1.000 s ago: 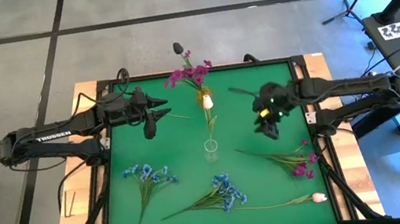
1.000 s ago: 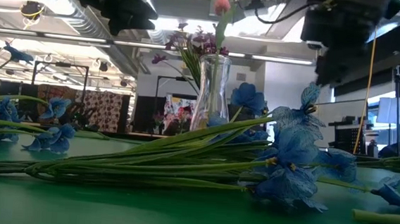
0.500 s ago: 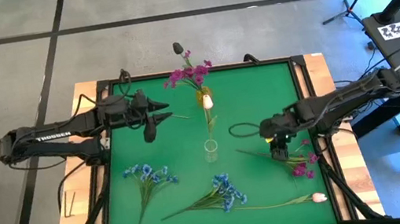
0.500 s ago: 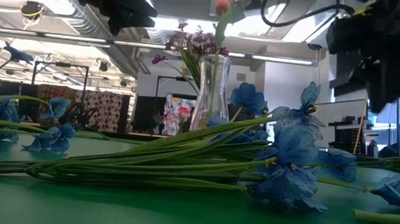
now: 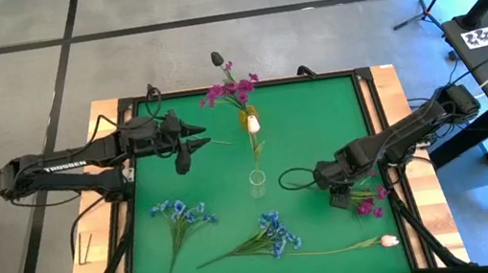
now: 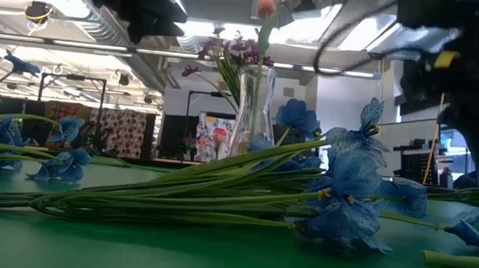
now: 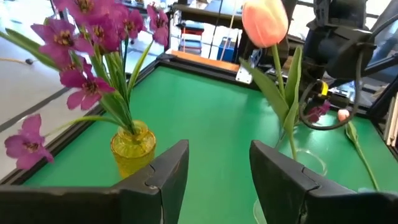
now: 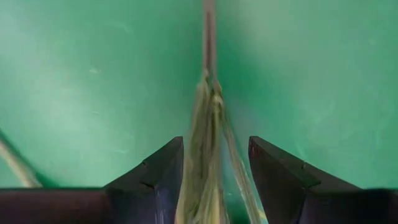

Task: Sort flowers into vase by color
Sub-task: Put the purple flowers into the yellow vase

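Note:
My right gripper (image 5: 340, 197) is low over the table's right side, pointing down, open. Its two fingers stand on either side of the green stem (image 8: 208, 118) of a magenta spray (image 5: 367, 203) lying on the mat. My left gripper (image 5: 187, 145) hovers open near the far left, facing a yellow vase (image 7: 132, 144) of magenta flowers and a clear vase (image 5: 258, 182) holding a pale pink tulip (image 7: 265, 22). Two blue sprays (image 5: 178, 214) (image 5: 276, 233) and another pink tulip (image 5: 390, 240) lie flat near the near edge. A dark bud (image 5: 217, 59) sticks out past the far edge.
The green mat sits inside a raised dark frame (image 5: 372, 117). The two vases stand along the table's centre line, the yellow one farther away. In the low view the blue sprays (image 6: 346, 188) fill the foreground. Open mat lies between the vases and the right arm.
My right gripper has travelled from the table's far right toward the near edge and come down low, tipping to point at the mat over the magenta spray's stem. My left arm has stayed still. No flower has moved.

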`<act>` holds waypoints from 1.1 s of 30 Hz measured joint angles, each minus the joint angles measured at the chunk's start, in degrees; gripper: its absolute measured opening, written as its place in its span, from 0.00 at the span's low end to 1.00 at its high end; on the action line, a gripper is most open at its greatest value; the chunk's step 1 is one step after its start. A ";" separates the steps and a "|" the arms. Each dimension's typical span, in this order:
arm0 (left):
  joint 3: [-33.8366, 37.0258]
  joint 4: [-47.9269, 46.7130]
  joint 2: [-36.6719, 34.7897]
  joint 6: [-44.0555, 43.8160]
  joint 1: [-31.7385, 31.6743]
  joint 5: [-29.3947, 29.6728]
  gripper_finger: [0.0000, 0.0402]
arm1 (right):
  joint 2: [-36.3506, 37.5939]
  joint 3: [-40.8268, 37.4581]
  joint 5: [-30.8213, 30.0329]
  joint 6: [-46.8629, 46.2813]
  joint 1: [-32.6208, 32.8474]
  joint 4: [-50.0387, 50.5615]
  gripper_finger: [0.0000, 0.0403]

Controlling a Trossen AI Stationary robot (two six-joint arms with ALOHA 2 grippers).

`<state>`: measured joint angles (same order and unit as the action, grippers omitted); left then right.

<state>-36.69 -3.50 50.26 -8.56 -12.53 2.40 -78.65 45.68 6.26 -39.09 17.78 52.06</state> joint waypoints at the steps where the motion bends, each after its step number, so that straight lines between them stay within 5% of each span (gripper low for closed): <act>1: 0.00 -0.55 -0.02 0.02 -0.01 0.19 0.43 | 0.00 -1.09 0.42 -0.43 0.00 -0.78 0.45; 20: 0.00 -2.26 -0.02 0.09 -0.02 1.59 0.49 | 0.00 -8.10 3.64 -0.97 -0.15 -9.12 0.44; 33: 0.00 -1.67 -0.02 0.11 -0.04 1.59 0.49 | 0.00 -7.75 3.19 2.94 -0.56 -7.96 0.03</act>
<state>-36.69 -5.17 50.24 -8.45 -12.58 3.99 -78.65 37.94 9.45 -36.14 17.22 44.10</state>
